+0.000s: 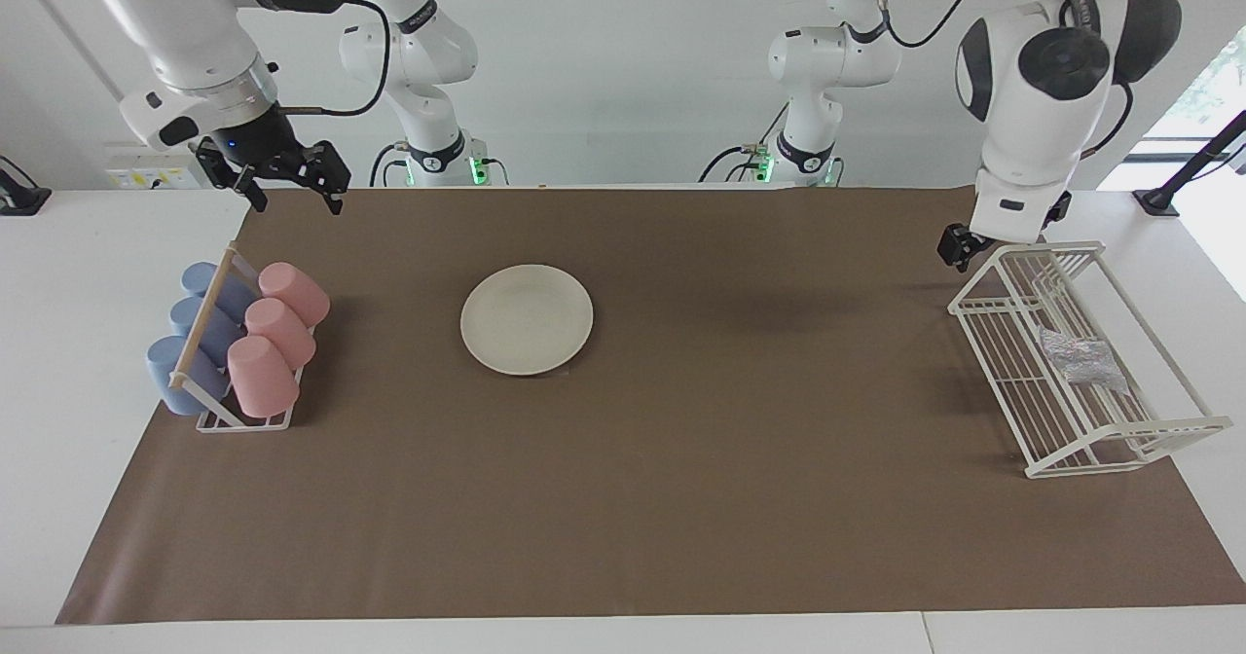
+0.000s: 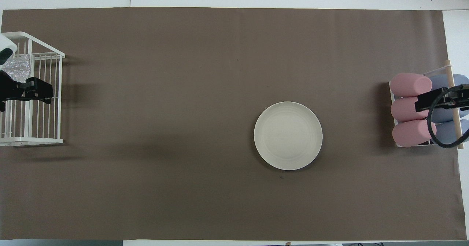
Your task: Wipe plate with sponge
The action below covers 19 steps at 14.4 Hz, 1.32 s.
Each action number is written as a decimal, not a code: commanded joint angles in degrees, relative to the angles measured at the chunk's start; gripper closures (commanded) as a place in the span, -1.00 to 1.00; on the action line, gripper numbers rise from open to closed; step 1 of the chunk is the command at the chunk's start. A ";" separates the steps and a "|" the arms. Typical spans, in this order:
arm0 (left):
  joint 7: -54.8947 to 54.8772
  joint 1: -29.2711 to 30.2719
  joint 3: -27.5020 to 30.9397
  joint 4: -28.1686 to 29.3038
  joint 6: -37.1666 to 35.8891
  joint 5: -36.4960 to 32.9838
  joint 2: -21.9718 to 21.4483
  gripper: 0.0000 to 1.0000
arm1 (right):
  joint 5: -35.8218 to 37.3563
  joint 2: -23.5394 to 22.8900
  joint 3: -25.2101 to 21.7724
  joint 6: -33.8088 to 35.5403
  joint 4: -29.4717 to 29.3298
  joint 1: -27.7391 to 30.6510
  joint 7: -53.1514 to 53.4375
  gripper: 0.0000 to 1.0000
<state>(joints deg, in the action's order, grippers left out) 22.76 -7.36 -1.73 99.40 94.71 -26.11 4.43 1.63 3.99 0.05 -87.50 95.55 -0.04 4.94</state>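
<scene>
Left gripper, fingers wide, hangs over the wire rack at right; sponge lies inside. Drop straight, clear the wires. Plate centre; right gripper wide, waiting.

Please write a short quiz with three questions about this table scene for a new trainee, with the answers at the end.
1. True or false: the sponge lies on the plate.
2. Which claw hangs over the wire rack? A) left claw B) right claw
3. Fill in: the cup rack holds three pink cups and three ____ cups.

Key:
1. False. The sponge lies in the wire rack, at the left arm's end of the table; the plate is bare.
2. A. The left claw is there; the right claw waits above the cup rack's end of the table.
3. Blue.
</scene>
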 commanded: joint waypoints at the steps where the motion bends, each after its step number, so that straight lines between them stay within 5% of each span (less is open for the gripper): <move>1: 4.93 -1.60 0.50 -0.25 4.33 -10.34 6.28 -1.00 | 0.22 2.33 0.48 -0.74 3.23 -1.71 4.54 -1.00; 7: 5.80 -0.81 0.76 -5.96 6.54 -25.64 17.61 -1.00 | 0.13 4.45 0.56 -8.65 7.99 -5.32 11.65 -1.00; 13: 6.86 1.65 0.85 -5.70 8.30 -28.91 17.98 -1.00 | 0.04 3.83 0.83 -15.93 7.81 -14.54 44.47 -1.00; 16: 6.86 1.56 0.76 -5.79 8.48 -28.83 17.98 -0.36 | -2.14 3.48 0.74 -11.48 7.46 -14.64 54.00 -1.00; 19: 6.86 1.65 0.76 -5.88 9.18 -28.83 17.98 0.73 | -4.18 -1.51 1.52 -5.95 -0.59 -15.60 62.54 -1.00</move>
<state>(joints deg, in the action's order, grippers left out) 29.22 -5.96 -0.90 94.12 102.74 -53.85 22.05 -1.14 6.40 0.86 -97.27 101.29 -15.39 62.71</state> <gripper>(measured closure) 0.357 0.000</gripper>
